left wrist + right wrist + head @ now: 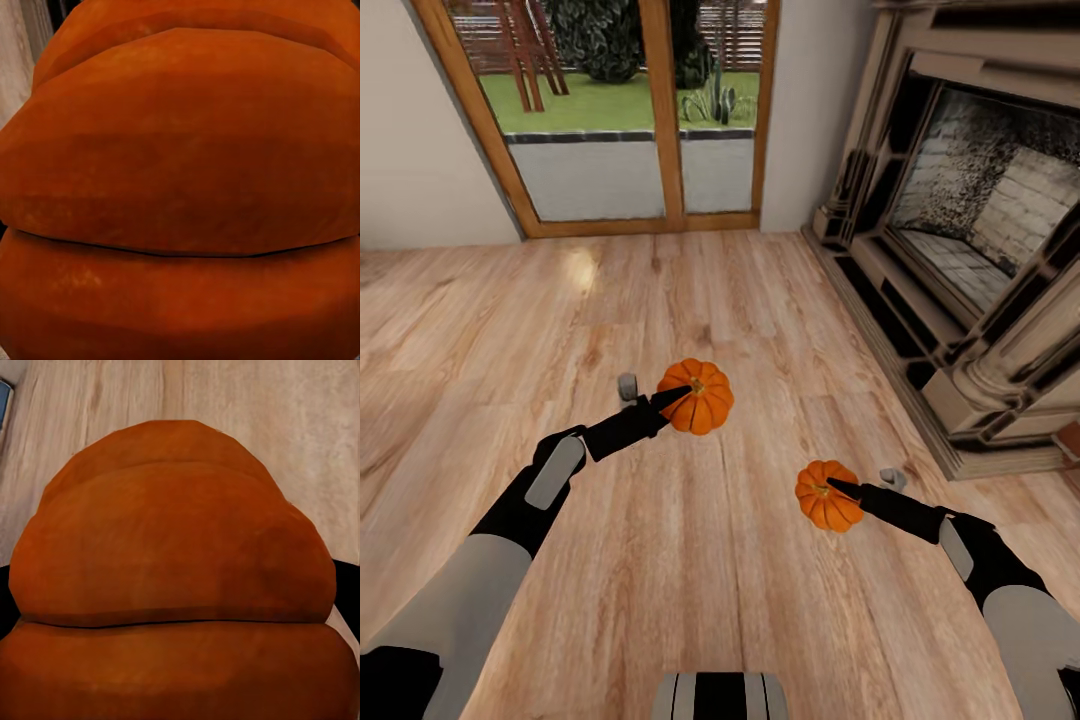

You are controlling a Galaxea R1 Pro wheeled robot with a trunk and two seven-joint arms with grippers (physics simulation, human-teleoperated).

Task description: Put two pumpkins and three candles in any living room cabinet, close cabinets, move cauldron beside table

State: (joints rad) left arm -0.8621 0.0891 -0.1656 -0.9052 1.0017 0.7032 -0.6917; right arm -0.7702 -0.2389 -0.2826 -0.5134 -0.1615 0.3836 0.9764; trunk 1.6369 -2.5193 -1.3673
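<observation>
The robot stood on a wooden floor (pixel 690 590) of light brown planks, with a soft shine on the boards near the glass door (pixel 635 110). This door had a wooden frame, and through it a green lawn and some plants were visible outside. The pale wall (pixel 410 130) met the floor at the left of the door. At the right side of the room stood a large fireplace (pixel 970 220) with a beige surround, dark panels and a grey brick interior. The left gripper (pixel 678 396) was closed on the larger-looking pumpkin (pixel 697 396), which was held above the floor in front of the robot; in the left wrist view its orange ribs (pixel 180 187) were very close to the camera. The right gripper (pixel 838 490) was clamped on the second pumpkin (pixel 826 495), a little lower in the head view and nearer to the fireplace; in the right wrist view the same orange skin (pixel 176 555) showed with the planks behind it. One small grey part of the left gripper showed just beside the left pumpkin, and a similar part of the right gripper showed near the right forearm.
</observation>
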